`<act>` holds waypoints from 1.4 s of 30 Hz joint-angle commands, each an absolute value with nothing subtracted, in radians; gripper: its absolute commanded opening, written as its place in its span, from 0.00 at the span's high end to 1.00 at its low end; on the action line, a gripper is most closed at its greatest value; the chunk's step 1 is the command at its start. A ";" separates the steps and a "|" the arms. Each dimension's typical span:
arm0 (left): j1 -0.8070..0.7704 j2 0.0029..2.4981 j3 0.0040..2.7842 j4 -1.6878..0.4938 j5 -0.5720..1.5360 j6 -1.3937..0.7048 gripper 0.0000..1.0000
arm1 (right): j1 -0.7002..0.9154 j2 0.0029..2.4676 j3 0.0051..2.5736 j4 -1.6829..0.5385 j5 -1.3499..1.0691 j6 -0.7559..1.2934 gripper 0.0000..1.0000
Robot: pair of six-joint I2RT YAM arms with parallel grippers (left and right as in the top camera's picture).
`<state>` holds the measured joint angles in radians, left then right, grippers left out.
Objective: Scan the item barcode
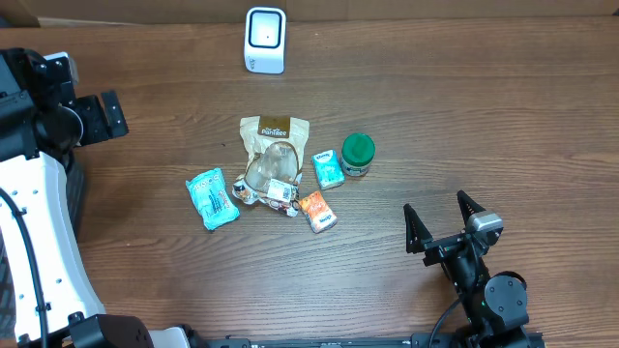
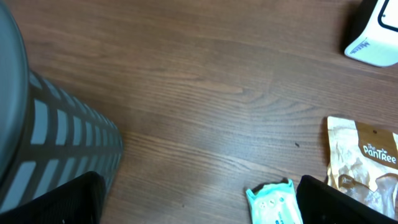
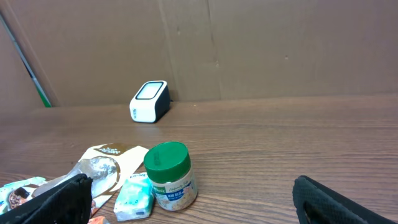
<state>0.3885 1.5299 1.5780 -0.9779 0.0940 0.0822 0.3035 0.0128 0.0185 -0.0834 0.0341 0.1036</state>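
At the table [image 1: 503, 116] middle, packets [image 1: 328, 167] crowd the pouch [image 1: 275, 145]; left gripper [image 1: 102, 114] and right gripper [image 1: 443, 224] gape empty, so your grab may snag neighbours.

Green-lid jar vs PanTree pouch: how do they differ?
The green-lid jar stands upright; the PanTree pouch lies flat. The jar is round with a green lid; the pouch is tan with a clear window. The pouch has a bigger footprint than the jar. Both rest on the table.

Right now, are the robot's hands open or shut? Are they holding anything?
Left gripper: open, holding nothing.
Right gripper: open, holding nothing.
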 commanded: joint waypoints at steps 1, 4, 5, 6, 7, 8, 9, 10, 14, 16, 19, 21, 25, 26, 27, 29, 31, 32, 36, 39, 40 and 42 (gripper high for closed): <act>0.400 1.531 1.572 -0.962 0.083 0.117 0.00 | 0.308 0.004 0.008 -0.081 0.043 0.096 0.00; 0.400 1.531 1.572 -0.963 0.050 0.117 0.00 | 0.308 0.004 0.008 -0.081 0.043 0.096 0.00; 0.400 1.531 1.572 -0.963 0.038 0.117 0.00 | 0.308 0.004 0.008 -0.081 0.043 0.096 0.00; 0.400 1.531 1.572 -0.963 0.022 0.116 0.01 | 0.308 0.004 0.008 -0.081 0.043 0.096 0.00; 0.400 1.531 1.572 -0.963 0.007 0.117 0.00 | 0.308 0.004 0.008 -0.081 0.043 0.096 0.00; 0.400 1.531 1.572 -0.963 -0.006 0.117 0.00 | 0.308 0.004 0.008 -0.081 0.043 0.096 0.00; 0.400 1.531 1.572 -0.965 -0.035 0.117 0.00 | 0.308 0.004 0.008 -0.081 0.043 0.096 0.00; 0.400 1.531 1.572 -0.967 -0.034 0.116 0.00 | 0.308 0.004 0.008 -0.081 0.043 0.096 0.00; 0.400 1.531 1.572 -0.968 -0.033 0.116 0.00 | 0.308 0.004 0.008 -0.081 0.043 0.096 0.00; 0.400 1.531 1.572 -0.968 -0.033 0.116 0.00 | 0.308 0.004 0.008 -0.081 0.043 0.096 0.00; 0.399 1.531 1.572 -0.968 -0.033 0.116 0.00 | 0.308 0.004 0.008 -0.081 0.043 0.096 0.00; 0.399 1.531 1.572 -0.968 -0.033 0.116 0.00 | 0.308 0.004 0.008 -0.081 0.043 0.096 0.00; 0.399 1.531 1.572 -0.968 -0.033 0.116 0.00 | 0.308 0.004 0.008 -0.081 0.043 0.096 0.00; 0.399 1.531 1.572 -0.968 -0.033 0.116 0.00 | 0.308 0.004 0.008 -0.081 0.043 0.096 0.00; 0.399 1.531 1.572 -0.968 -0.033 0.116 0.00 | 0.308 0.004 0.008 -0.081 0.043 0.096 0.00; 0.399 1.531 1.572 -0.968 -0.033 0.116 0.00 | 0.308 0.004 0.008 -0.081 0.043 0.096 0.00; 0.399 1.531 1.572 -0.968 -0.033 0.116 0.00 | 0.308 0.004 0.008 -0.081 0.043 0.096 0.00; 0.399 1.531 1.572 -0.968 -0.033 0.116 0.00 | 0.308 0.004 0.008 -0.081 0.043 0.096 0.00; 0.399 1.531 1.572 -0.968 -0.033 0.116 0.00 | 0.308 0.004 0.008 -0.081 0.043 0.096 0.00; 0.399 1.531 1.572 -0.968 -0.033 0.116 0.00 | 0.308 0.004 0.008 -0.081 0.043 0.096 0.00; 0.399 1.531 1.572 -0.968 -0.033 0.116 0.00 | 0.308 0.004 0.008 -0.081 0.043 0.096 0.00; 0.399 1.531 1.572 -0.968 -0.033 0.116 0.00 | 0.308 0.004 0.008 -0.081 0.043 0.096 0.00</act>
<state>0.3889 1.5299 1.5776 -0.9684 -0.0235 0.0898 0.3035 0.0128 0.0185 -0.0834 0.0334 0.1040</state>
